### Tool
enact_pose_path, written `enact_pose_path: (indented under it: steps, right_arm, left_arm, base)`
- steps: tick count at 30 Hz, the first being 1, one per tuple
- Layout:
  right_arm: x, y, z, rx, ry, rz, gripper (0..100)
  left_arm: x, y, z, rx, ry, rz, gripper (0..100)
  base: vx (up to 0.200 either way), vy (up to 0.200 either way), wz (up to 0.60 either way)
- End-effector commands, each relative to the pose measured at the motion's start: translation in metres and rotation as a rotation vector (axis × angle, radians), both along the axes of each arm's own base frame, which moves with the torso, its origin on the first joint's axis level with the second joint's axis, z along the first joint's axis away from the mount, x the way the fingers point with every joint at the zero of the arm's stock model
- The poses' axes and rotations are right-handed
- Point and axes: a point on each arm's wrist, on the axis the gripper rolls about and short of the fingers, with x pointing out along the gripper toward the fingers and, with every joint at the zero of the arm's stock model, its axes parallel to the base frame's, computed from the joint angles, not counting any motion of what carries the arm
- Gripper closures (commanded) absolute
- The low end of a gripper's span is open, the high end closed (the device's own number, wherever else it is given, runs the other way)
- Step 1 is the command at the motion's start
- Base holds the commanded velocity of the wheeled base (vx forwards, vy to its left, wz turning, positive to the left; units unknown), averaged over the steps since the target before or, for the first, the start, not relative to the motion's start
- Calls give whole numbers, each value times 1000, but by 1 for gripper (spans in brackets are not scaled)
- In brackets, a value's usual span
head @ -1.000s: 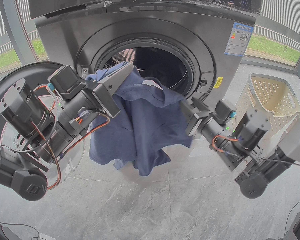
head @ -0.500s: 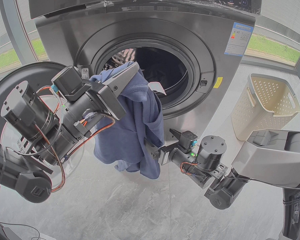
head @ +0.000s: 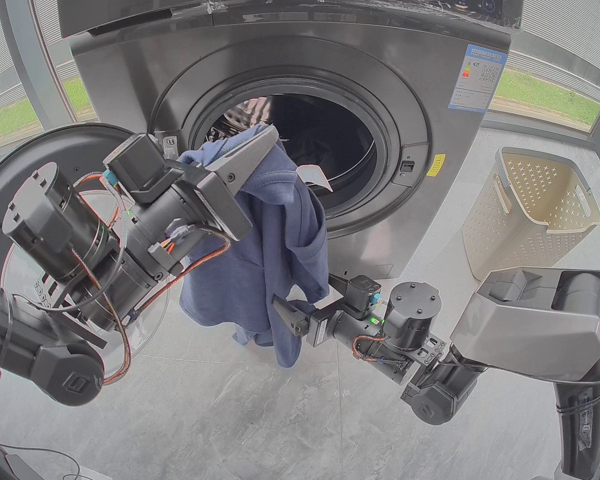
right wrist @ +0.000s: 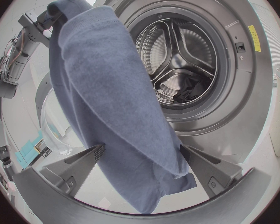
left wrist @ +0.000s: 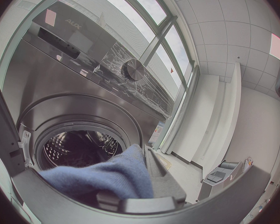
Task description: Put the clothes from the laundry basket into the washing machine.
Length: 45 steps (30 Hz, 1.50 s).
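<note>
The blue garment (head: 273, 248) hung from the left end effector (head: 250, 151), whose fingers were closed on its upper fold. The cloth draped straight down from that grip, its hem just above the tiled floor (head: 260, 421). A small white tag (head: 315, 176) stuck out from the cloth just beside the left end effector.

Below it, the right end effector (right wrist: 140, 148) stood wide open with the garment's lower part hanging between its two fingers. It gripped nothing.

Just beyond the left end effector gaped the round mouth of the washing machine (head: 380, 68). Its door (head: 47, 148) was swung open on that end effector's outer side. A dark garment (right wrist: 189, 91) lay at the bottom of the drum, ahead of the right end effector.

The machine's front carried a blue-and-white label (head: 477, 78) at its upper corner and a small yellow sticker (head: 436, 165) beside the door latch. Their print was too small to make out.

The cream laundry basket (head: 533, 215) stood on the floor, well apart from both end effectors, on the right one's outer side.
</note>
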Motion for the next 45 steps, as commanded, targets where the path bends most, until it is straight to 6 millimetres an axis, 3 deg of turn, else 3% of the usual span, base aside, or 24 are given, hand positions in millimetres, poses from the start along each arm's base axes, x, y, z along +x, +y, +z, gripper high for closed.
enact_pose_path:
  steps: [1, 10, 16, 24, 31, 43, 44, 45]
  right_arm:
    - [-3, 3, -4, -8, 7, 24, 0]
    - [-9, 7, -7, -15, 18, 67, 0]
    - [-9, 21, -8, -2, -2, 83, 0]
    - [16, 46, -42, 12, -29, 32, 0]
    - [28, 52, -58, 18, -35, 20, 0]
    - [38, 58, -54, 58, -70, -5, 0]
    - [38, 58, -54, 60, -70, -5, 100]
    - [38, 58, -53, 61, -71, -6, 100]
  left_arm:
    - [0, 0, 0, 1, 1, 0, 100]
    - [1, 0, 0, 0, 2, 2, 100]
    - [0, 0, 0, -3, 0, -1, 100]
    - [-3, 0, 6, -24, -30, -7, 100]
    - [-4, 0, 8, -30, -43, -9, 100]
    - [-5, 0, 10, -34, -47, -13, 100]
    - [-5, 0, 10, -35, -46, -13, 100]
    - [-5, 0, 10, -35, -46, -13, 100]
  base:
    - [0, 0, 0]
    - [0, 0, 0]
    - [0, 0, 0]
    - [0, 0, 0]
    - [0, 0, 0]
    - [0, 0, 0]
    - [0, 0, 0]
    - [0, 0, 0]
